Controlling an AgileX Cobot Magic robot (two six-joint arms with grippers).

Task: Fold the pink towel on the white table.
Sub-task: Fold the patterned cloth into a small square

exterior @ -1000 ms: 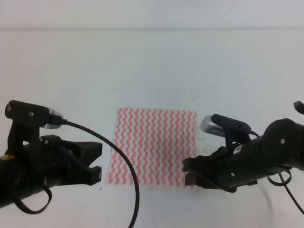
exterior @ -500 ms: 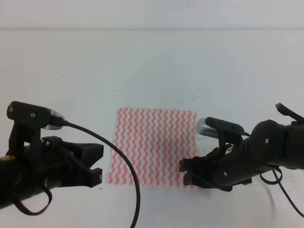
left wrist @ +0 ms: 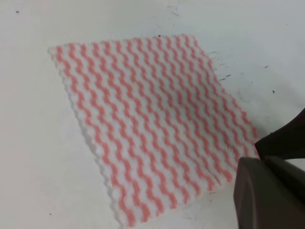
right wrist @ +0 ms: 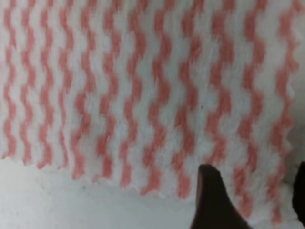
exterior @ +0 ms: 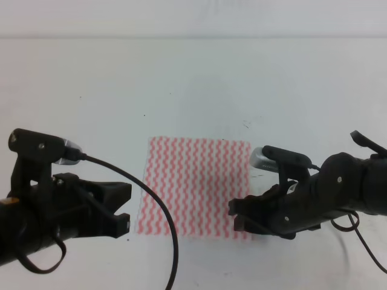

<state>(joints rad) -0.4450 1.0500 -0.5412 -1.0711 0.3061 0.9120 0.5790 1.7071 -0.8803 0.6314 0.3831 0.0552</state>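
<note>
The pink towel (exterior: 195,186) lies flat, unfolded, mid-table on the white table (exterior: 193,84). My right gripper (exterior: 236,215) has advanced onto its near-right corner, jaws apart, ready to pinch. My left gripper (exterior: 124,206) waits open, left.

A thin pink and white wavy-striped towel (exterior: 195,186) lay flat on the big white tabletop (exterior: 193,84). The black left tool (exterior: 123,207) sat open just beside its left edge. The black right tool (exterior: 237,215) was over its near right corner.
</note>
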